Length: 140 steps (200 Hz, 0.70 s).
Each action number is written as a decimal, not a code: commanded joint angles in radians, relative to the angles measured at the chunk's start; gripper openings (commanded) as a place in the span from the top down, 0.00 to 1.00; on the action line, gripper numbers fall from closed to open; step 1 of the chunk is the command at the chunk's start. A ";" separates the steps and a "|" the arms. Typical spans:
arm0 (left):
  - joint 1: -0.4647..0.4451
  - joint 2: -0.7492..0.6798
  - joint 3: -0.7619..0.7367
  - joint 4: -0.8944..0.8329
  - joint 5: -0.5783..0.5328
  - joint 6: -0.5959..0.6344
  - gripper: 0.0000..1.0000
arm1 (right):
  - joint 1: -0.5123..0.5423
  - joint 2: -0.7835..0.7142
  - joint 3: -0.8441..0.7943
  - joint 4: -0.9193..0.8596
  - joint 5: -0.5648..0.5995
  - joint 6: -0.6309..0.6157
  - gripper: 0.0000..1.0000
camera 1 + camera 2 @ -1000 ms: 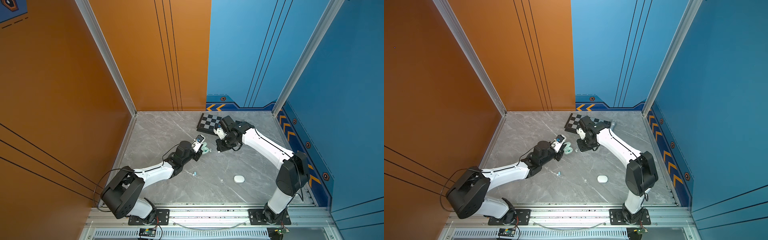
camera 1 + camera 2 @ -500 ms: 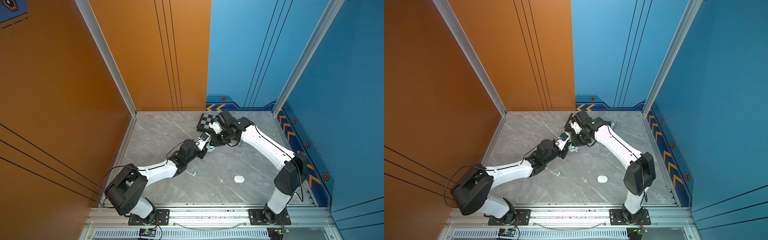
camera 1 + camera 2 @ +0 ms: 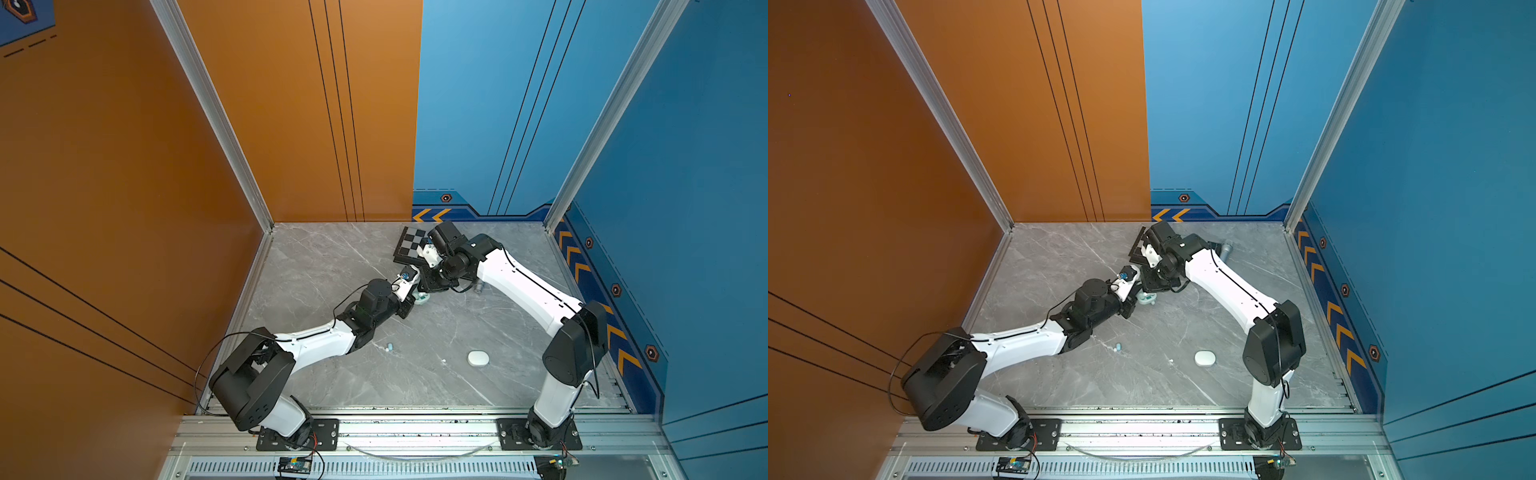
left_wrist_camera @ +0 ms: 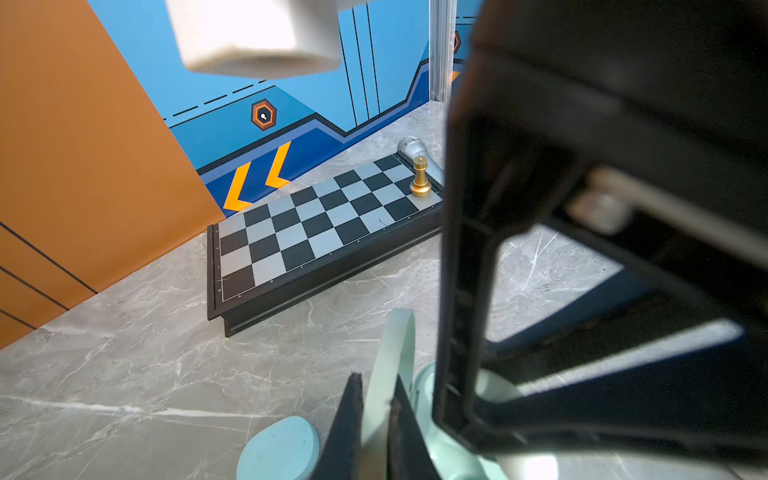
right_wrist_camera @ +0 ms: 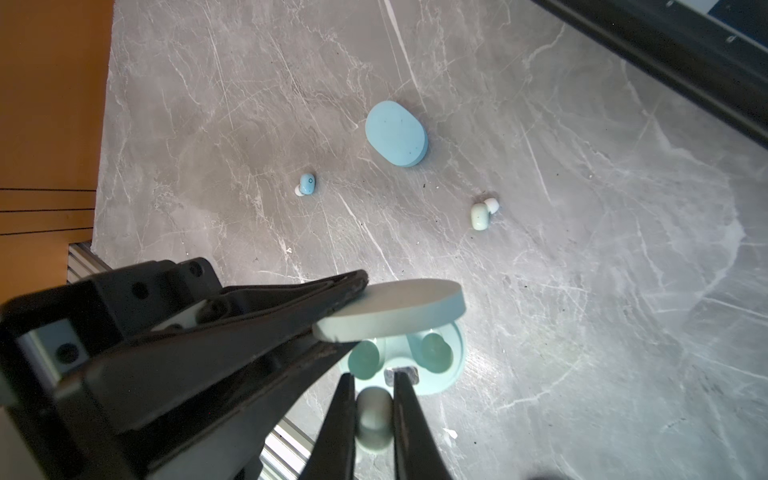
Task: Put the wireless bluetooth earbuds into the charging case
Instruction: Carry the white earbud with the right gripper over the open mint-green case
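Note:
A mint-green charging case (image 5: pixel 451 374) hangs open well above the grey floor, with both of its wells empty. My left gripper (image 4: pixel 376 380) is shut on its raised lid (image 5: pixel 399 309) and holds the lid up. My right gripper (image 5: pixel 372 376) is shut on a pale mint earbud (image 5: pixel 374 415) and hangs just above the case's near rim. In both top views the two grippers meet over the case (image 3: pixel 422 299) (image 3: pixel 1146 298). A light-blue earbud (image 5: pixel 307 184) and a pale green one (image 5: pixel 480 216) lie loose on the floor beyond.
A closed light-blue case (image 5: pixel 397 133) lies farther out, pale in a top view (image 3: pixel 478 358). A light-blue oval piece (image 4: pixel 278 453) sits beside my left fingers. Behind are a chessboard (image 4: pixel 311 232), a gold chess piece (image 4: pixel 420 178) and a silver cylinder (image 4: pixel 411 147).
My right gripper has swung left with the earbud and now hangs over the open case. The left arm has edged forward, still holding the lid.

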<state>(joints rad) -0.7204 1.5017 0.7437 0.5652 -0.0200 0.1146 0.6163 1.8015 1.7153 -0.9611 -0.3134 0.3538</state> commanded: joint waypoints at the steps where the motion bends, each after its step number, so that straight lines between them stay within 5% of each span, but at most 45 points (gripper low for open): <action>1: -0.016 -0.008 0.042 0.043 -0.017 0.003 1.00 | 0.008 0.003 0.018 -0.001 0.017 0.019 0.84; 140: -0.007 -0.012 0.056 0.043 -0.032 -0.045 1.00 | 0.006 -0.066 -0.058 0.114 0.047 0.053 0.84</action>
<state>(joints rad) -0.7212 1.5017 0.7746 0.5846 -0.0486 0.0811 0.6174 1.7515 1.6630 -0.8772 -0.2951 0.3801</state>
